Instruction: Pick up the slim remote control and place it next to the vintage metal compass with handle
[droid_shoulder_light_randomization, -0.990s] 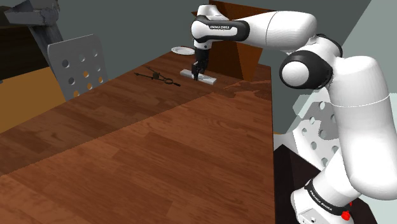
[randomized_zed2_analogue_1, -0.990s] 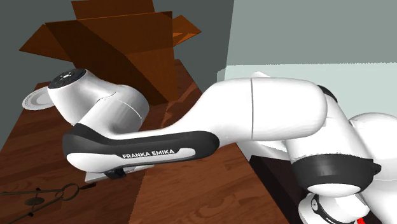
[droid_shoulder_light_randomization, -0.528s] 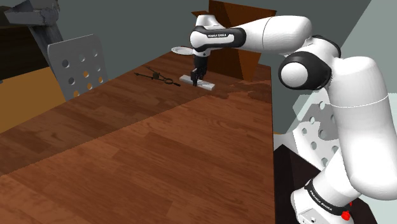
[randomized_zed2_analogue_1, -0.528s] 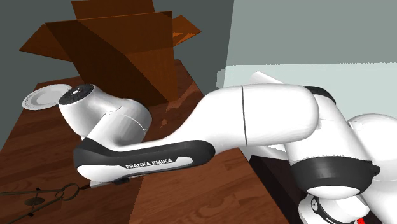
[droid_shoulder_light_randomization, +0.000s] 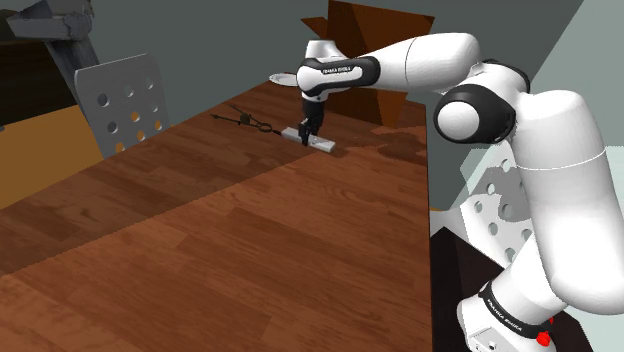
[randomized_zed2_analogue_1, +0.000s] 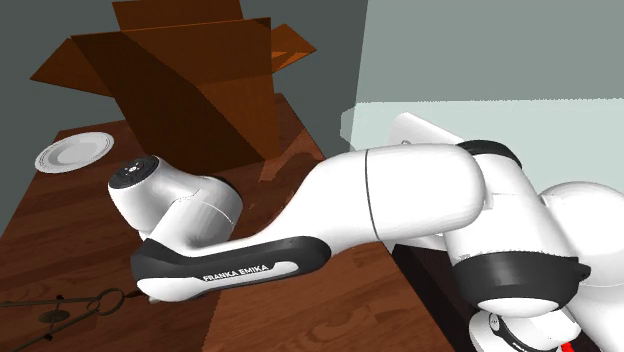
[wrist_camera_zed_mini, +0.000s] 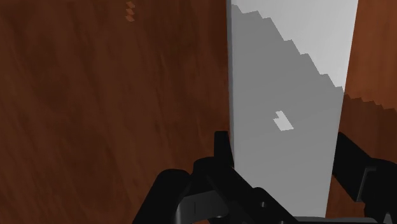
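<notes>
The slim remote (droid_shoulder_light_randomization: 318, 142) is a pale grey slab, clasped crosswise by my gripper (droid_shoulder_light_randomization: 306, 130), which is shut on it. In the wrist view the remote (wrist_camera_zed_mini: 286, 95) runs between the two black fingers (wrist_camera_zed_mini: 222, 151), which press on its long sides. It rests on or just above the wooden table (droid_shoulder_light_randomization: 250, 230); I cannot tell which. The compass (droid_shoulder_light_randomization: 245, 120), dark and thin with a ring handle, lies on the table just off the remote's end toward the shoulder view's left. The compass (randomized_zed2_analogue_1: 62, 310) also shows at the second exterior view's lower left, beside my arm.
A white plate (droid_shoulder_light_randomization: 283, 78) lies at the table's far end, with an open brown cardboard box (droid_shoulder_light_randomization: 372, 40) beside it. A grey perforated chair back (droid_shoulder_light_randomization: 125, 100) stands along the shoulder view's left side. The table edge (droid_shoulder_light_randomization: 428, 200) runs beside my stand.
My hand has carried the remote a little toward the near side of the shoulder view, and the forearm has swung lower. The compass and plate have stayed put.
</notes>
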